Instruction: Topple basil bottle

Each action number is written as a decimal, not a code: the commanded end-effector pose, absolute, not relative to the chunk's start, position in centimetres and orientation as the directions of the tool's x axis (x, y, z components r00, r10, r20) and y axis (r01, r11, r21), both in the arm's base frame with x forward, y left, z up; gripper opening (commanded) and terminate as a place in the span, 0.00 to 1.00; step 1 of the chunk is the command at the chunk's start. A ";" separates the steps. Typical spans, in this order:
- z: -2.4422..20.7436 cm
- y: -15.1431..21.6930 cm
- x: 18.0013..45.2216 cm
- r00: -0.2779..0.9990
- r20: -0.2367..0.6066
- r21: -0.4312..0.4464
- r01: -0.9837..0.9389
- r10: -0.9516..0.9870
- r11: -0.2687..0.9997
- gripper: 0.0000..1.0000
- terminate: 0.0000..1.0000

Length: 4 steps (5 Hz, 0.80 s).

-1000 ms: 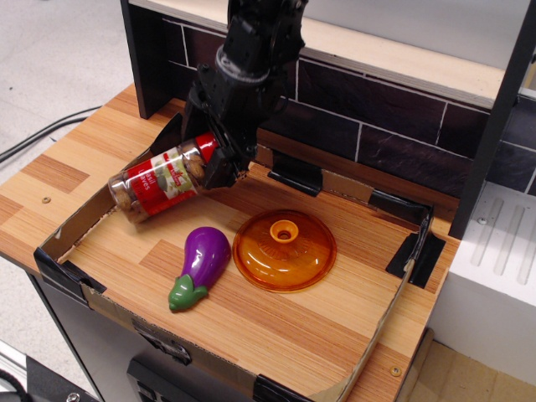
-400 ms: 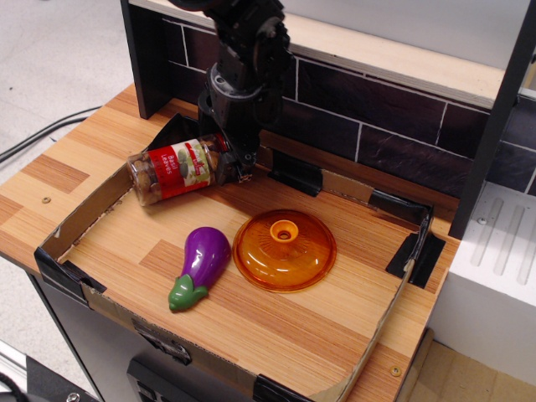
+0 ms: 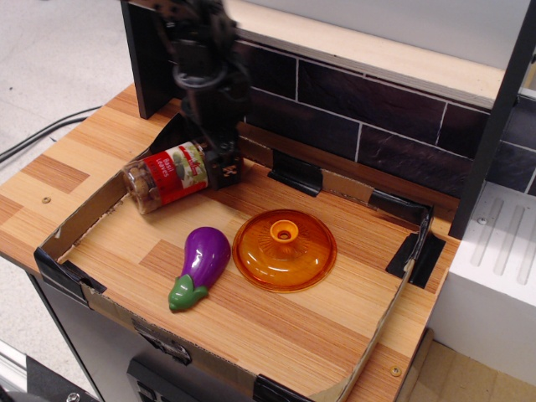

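Basil bottle (image 3: 166, 176), a clear cylindrical spice jar with red label and brownish contents, lies on its side at the back left of the cardboard-walled wooden tray (image 3: 276, 335) in my single overhead view, its base toward the left wall. My black gripper (image 3: 219, 167) sits at the jar's cap end, which it hides, and I cannot tell whether its fingers are clamped or apart. In front I see a purple toy eggplant (image 3: 201, 266) just beside an orange translucent round lid (image 3: 285, 249).
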State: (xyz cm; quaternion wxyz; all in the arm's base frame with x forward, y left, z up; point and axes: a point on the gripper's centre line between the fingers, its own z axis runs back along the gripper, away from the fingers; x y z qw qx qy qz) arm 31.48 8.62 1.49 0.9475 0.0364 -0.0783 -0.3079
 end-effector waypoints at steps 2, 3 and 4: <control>10.3 8.1 31.3 0.808 0.229 0.354 0.451 -0.543 0.820 1.00 0.00; 10.8 7.8 31.3 0.813 0.234 0.361 0.437 -0.534 0.824 1.00 0.00; 11.5 7.0 31.0 0.807 0.249 0.277 0.471 -0.536 0.837 1.00 0.00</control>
